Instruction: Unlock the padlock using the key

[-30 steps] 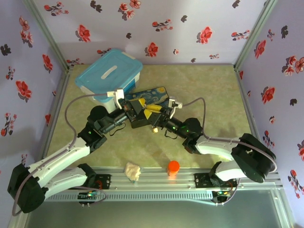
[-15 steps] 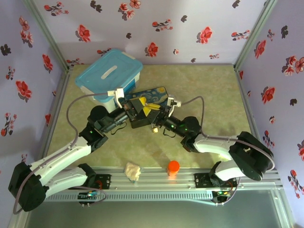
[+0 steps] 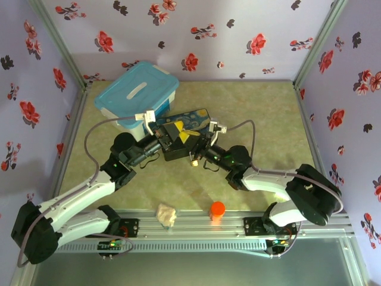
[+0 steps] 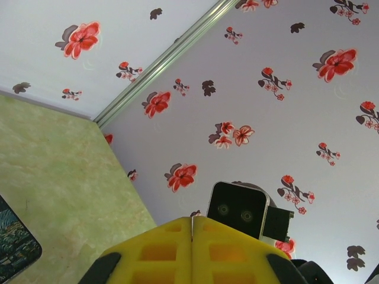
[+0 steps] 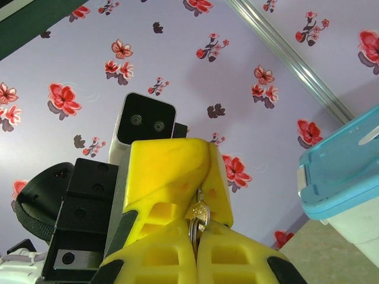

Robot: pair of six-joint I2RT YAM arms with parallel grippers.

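Observation:
My two grippers meet tip to tip above the painted box (image 3: 194, 117) in the middle of the table. In the right wrist view, my right gripper (image 5: 196, 239) is shut on the key (image 5: 199, 212), a small metal key with a thin ring. The key's head sticks up out of the seam. Its upper end runs into the closed seam of my left gripper (image 5: 208, 155), whose yellow fingers (image 5: 169, 171) press down from above. In the left wrist view the left gripper (image 4: 191, 220) shows only a hairline seam. The padlock is hidden.
A blue-lidded white container (image 3: 137, 93) stands at the back left, touching the painted box. An orange cap (image 3: 218, 208) and a crumpled cream scrap (image 3: 166, 214) sit by the front rail. A tiny pale object (image 3: 192, 160) lies beside my right wrist; what it is I cannot tell.
My right arm has crept slightly left toward the left gripper. My right gripper has now shut, my left stays shut, and both are pressed together.

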